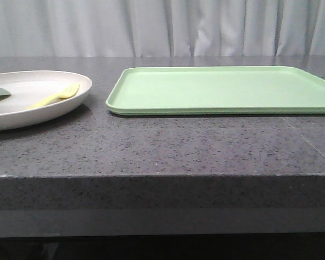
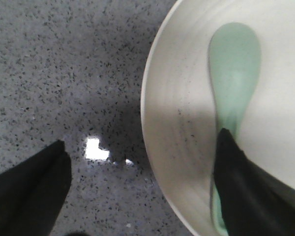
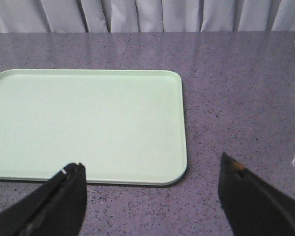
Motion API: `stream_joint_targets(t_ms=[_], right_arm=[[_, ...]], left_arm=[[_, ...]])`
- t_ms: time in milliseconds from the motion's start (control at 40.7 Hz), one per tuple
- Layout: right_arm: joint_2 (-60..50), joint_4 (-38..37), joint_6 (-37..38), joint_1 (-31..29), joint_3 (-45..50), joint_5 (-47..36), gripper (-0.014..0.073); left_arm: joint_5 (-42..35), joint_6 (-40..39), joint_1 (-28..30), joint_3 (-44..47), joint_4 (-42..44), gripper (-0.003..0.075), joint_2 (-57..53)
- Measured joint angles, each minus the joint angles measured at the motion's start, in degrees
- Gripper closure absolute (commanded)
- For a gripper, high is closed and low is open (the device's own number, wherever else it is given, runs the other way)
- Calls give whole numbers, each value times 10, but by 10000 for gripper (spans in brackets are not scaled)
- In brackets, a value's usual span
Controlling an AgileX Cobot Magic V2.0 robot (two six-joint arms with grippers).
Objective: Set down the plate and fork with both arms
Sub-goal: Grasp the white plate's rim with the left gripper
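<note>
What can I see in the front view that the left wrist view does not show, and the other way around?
Only the front view shows the fork lying in the plate, the green tray beside it, and the curtain behind. Only the left wrist view shows the left end effector, open, its fingers astride the plate's rim, one above the green spoon. Both show the plate, the spoon and the speckled table.
</note>
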Motion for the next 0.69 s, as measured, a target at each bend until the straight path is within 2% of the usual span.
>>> stream_joint_targets(t_ms=[246,492,590,688], right_arm=[[0,0,0,0,0,0,14],[0,0,0,0,0,0,14],[0,0,0,0,0,0,14],[0,0,0,0,0,0,14]], left_arm=[[3,-1,0,-22,3,155,69],[-3,-1,0,-26,5,161,92],[-3,-1,0,-27,5,221,93],[-4,-1,0,-27,-3,339,94]])
